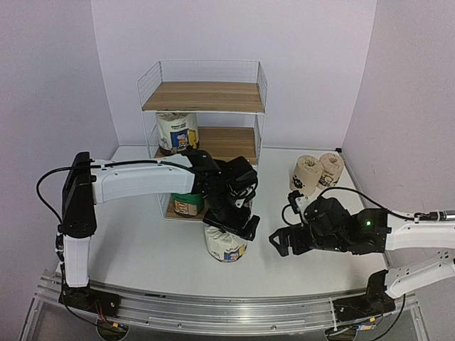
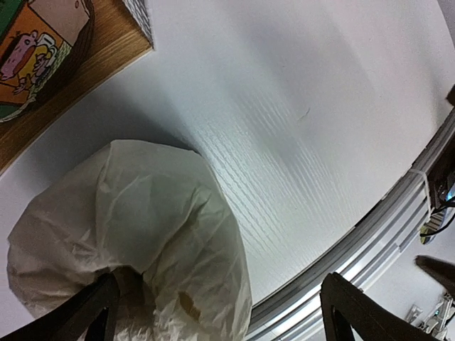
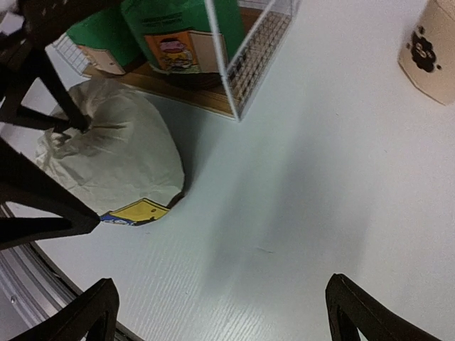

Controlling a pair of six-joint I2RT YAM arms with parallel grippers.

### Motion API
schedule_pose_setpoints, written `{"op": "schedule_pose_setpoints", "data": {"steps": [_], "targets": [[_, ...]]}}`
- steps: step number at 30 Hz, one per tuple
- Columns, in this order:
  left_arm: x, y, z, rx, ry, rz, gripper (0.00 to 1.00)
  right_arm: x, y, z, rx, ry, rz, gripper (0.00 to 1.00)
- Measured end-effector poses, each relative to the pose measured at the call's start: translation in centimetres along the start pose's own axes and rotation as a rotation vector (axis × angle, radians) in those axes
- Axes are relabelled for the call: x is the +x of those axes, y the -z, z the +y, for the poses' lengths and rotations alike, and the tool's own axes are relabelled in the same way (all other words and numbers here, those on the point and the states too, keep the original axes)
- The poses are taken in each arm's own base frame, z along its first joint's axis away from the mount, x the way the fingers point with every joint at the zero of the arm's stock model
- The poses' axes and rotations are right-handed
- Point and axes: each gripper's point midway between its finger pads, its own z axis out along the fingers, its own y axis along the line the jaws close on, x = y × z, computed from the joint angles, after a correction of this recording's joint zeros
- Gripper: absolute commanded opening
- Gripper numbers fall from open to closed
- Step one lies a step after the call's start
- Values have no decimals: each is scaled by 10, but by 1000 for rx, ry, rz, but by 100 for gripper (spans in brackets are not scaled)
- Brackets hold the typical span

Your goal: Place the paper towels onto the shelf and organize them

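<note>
A white roll with a blue-yellow label (image 1: 226, 245) stands on the table in front of the shelf (image 1: 202, 96). My left gripper (image 1: 229, 226) hangs just over its top, open. In the left wrist view the roll (image 2: 135, 220) sits off-centre under the gripper (image 2: 220, 316), with one finger (image 2: 89, 312) at its crumpled top. My right gripper (image 1: 279, 245) is open and empty, well above the table to the roll's right (image 3: 114, 149). A second white roll (image 1: 178, 131) stands on the middle tier. Green rolls (image 1: 186, 204) stand on the bottom tier. Two tan rolls (image 1: 307, 172) (image 1: 330, 168) stand at the back right.
The shelf's top board is bare. The shelf's white wire corner (image 3: 249, 64) lies between the green rolls (image 3: 181, 28) and the open table. A metal rail (image 1: 213, 309) runs along the near edge. Walls close in on the left, back and right.
</note>
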Motion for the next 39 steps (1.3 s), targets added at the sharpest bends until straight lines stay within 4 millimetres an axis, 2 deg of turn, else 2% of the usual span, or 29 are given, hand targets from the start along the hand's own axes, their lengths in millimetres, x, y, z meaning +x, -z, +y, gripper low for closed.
{"op": "schedule_pose_setpoints", "data": {"steps": [4,8,13,17,20,26,32,39], "targets": [[-3,23,-5,22,0,-37,100,14,-13,22,-103,137,-21,98],[-6,60,-6,30,21,-105,100,30,-26,50,-158,285,-31,98],[-4,123,16,-47,109,-244,100,47,-53,73,-137,376,-39,98],[15,151,46,-122,205,-312,100,47,-74,78,-73,380,-77,98],[38,152,71,-181,281,-320,100,41,-88,83,-42,374,-118,98],[78,135,111,-268,396,-315,100,28,-104,101,-37,360,-193,98],[87,142,119,-241,455,-371,100,16,-108,101,7,334,-265,98],[83,147,119,-218,490,-410,100,8,-114,101,43,332,-318,98]]}}
